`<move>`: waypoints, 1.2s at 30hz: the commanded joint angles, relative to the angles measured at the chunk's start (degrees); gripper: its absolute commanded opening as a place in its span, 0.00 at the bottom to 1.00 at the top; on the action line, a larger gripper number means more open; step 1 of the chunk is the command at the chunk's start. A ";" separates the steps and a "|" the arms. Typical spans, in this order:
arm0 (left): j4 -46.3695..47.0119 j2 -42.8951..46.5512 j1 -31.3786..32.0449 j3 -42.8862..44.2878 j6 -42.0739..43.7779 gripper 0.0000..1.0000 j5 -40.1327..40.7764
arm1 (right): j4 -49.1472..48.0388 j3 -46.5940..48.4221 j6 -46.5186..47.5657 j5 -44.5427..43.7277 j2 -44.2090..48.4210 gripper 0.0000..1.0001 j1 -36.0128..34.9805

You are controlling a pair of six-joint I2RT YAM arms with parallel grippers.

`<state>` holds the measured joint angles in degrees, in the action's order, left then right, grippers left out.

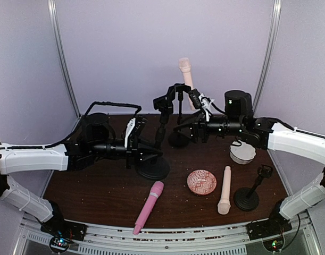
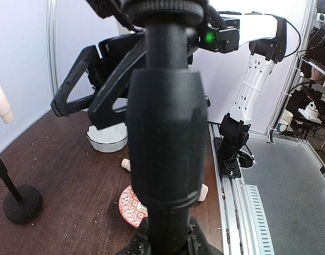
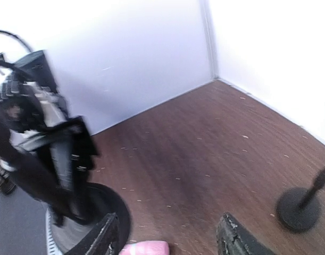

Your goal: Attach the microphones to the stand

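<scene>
3 mics in view. One peach mic (image 1: 185,74) stands upright, head up, at the top of the mid stand (image 1: 178,139) at the back, in its clip as far as you can see. 2nd peach mic (image 1: 224,190) lies flat on the table (image 1: 98,191), front right, between the dish (image 1: 201,182) and the right stand (image 1: 247,197), touching neither. Pink mic (image 1: 149,207) lies flat front centre, thin end toward the near edge.

Your left claw (image 1: 150,150) is clamped on the pole of the left stand (image 1: 153,169), low down, just above the base. Your right claw (image 1: 184,126) is in the air well in front of the mid stand's pole. Its fingers (image 3: 106,236) are apart w/ nothing between them. It doesn't touch the pole.
</scene>
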<state>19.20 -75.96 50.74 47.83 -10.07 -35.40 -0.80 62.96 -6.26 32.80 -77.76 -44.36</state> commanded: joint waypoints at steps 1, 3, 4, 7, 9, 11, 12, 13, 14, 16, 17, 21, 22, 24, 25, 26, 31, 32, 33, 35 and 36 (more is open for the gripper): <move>6.91 2.36 0.41 2.29 1.25 0.00 6.97 | 3.49 -1.93 -1.90 -5.22 4.92 0.65 0.75; 3.82 1.45 0.50 3.67 -0.16 0.00 14.67 | 2.25 -3.45 -3.60 -7.30 7.57 0.67 -0.29; 2.10 1.08 0.54 4.44 -0.94 0.00 18.99 | 1.79 -3.71 -4.77 -9.20 8.36 0.67 -1.06; 1.99 0.73 0.94 4.12 -1.91 0.00 29.80 | 0.76 -2.84 -9.15 -15.67 8.79 0.69 -3.66; 2.96 0.92 0.96 3.38 -1.80 0.00 34.12 | 0.37 -1.14 -11.53 -20.25 7.72 0.69 -5.84; 5.28 1.81 0.94 1.53 -1.23 0.00 35.52 | -0.47 0.68 -12.67 -23.30 5.51 0.70 -8.15; 6.00 2.25 0.96 1.11 -0.83 0.00 35.45 | -0.32 2.04 -12.72 -24.61 3.95 0.70 -9.23; 6.01 2.50 0.94 1.00 -0.46 0.00 35.07 | 0.21 4.08 -12.72 -25.93 2.39 0.70 -10.44; 5.86 2.71 0.95 0.98 -0.20 0.00 34.63 | 0.68 5.92 -12.55 -26.68 0.54 0.70 -11.00; 5.68 2.90 0.94 0.80 0.03 0.00 34.15 | 1.17 8.86 -12.54 -27.78 -2.39 0.70 -11.71; 5.63 2.90 0.94 0.65 0.10 0.00 33.84 | 0.97 9.90 -12.87 -28.51 -3.70 0.70 -11.92; 5.12 3.54 1.07 0.21 0.50 0.00 33.39 | -3.29 11.20 -14.19 -29.23 -6.39 0.70 -12.19; 4.95 3.75 1.03 0.23 0.82 0.00 33.18 | -3.59 11.99 -14.29 -28.93 -7.17 0.70 -12.21; 4.37 4.17 1.11 0.48 1.50 0.00 32.96 | -2.58 14.26 -14.30 -28.75 -9.22 0.70 -12.32; 4.27 4.30 1.20 0.58 1.85 0.00 32.80 | -1.85 15.25 -14.25 -28.69 -10.09 0.70 -12.38; 4.19 4.39 1.20 0.67 2.25 0.00 32.64 | -1.69 16.30 -14.18 -28.53 -10.78 0.70 -12.35; 3.48 3.88 1.33 1.12 2.04 0.00 31.34 | -3.39 17.28 -14.21 -26.96 -13.06 0.70 -12.37; 3.47 3.81 1.30 1.19 2.01 0.00 31.01 | -3.76 17.29 -14.34 -26.64 -13.44 0.70 -12.36; 3.47 3.75 1.41 1.21 2.04 0.00 30.67 | -3.96 17.35 -14.51 -26.45 -13.76 0.69 -12.40; 3.47 3.63 1.53 1.30 2.19 0.00 30.47 | -3.91 17.59 -14.69 -26.15 -14.35 0.67 -12.34; 3.47 3.70 1.55 1.30 2.30 0.00 30.35 | -3.91 17.71 -14.78 -25.98 -14.62 0.64 -12.37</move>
<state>16.95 -73.71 51.81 47.75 -8.80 -3.51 -2.94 78.67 -20.05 5.85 -91.09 -56.40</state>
